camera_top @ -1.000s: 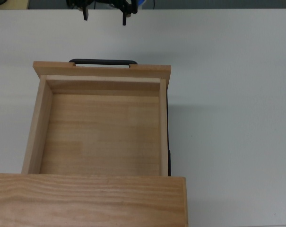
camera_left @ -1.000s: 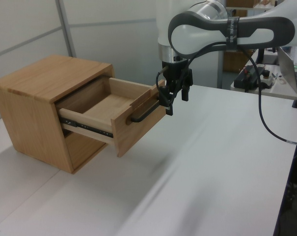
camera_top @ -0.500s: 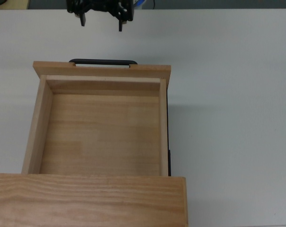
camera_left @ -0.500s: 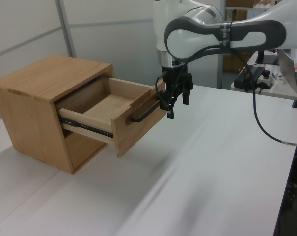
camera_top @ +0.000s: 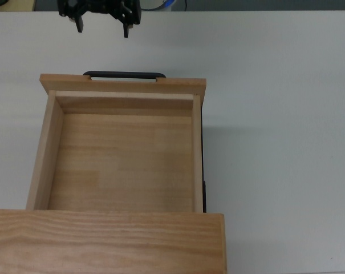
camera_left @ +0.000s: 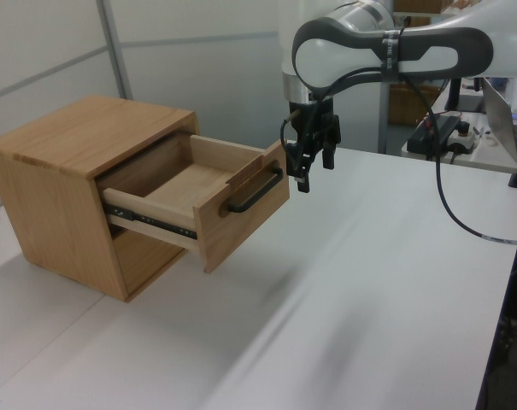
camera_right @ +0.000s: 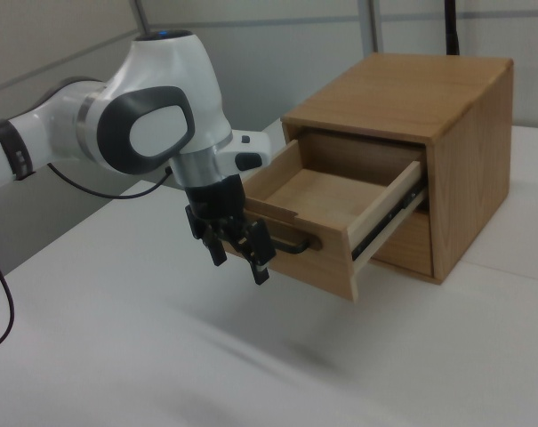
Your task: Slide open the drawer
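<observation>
The drawer [camera_left: 208, 198] is shown slid well out of the cabinet [camera_left: 74, 137]; the gripper [camera_left: 314, 171], fingers spread and empty, is held clear of the handle [camera_left: 255, 191], its pull judged complete.

The place looks like a robotics lab. A white Franka arm [camera_left: 386, 51] with trailing black cables works over a broad white bench [camera_left: 369, 290], with a wooden cabinet [camera_left: 70, 162] as test piece. Pale partition panels [camera_left: 53, 43] with metal frames fill the left view's upper left, and cluttered equipment tables [camera_left: 450, 128] stand at its right edge.
</observation>
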`<state>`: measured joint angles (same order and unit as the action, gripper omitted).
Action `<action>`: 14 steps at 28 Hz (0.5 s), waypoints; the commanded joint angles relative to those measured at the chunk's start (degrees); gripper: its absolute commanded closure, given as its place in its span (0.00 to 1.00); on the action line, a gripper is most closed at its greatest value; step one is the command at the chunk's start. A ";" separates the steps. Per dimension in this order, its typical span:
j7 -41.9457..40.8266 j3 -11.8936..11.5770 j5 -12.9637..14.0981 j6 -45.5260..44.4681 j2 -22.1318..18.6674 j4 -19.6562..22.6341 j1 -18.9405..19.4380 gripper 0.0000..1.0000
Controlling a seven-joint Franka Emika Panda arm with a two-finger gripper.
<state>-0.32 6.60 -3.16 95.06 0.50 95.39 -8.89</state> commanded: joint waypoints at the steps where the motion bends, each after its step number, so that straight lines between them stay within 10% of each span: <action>1: -2.50 0.25 1.14 -1.72 2.05 -1.61 -0.08 0.00; 14: -2.67 0.51 1.41 -1.19 3.02 -1.70 0.71 0.00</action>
<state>-1.84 7.02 -3.11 95.06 2.61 95.25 -8.68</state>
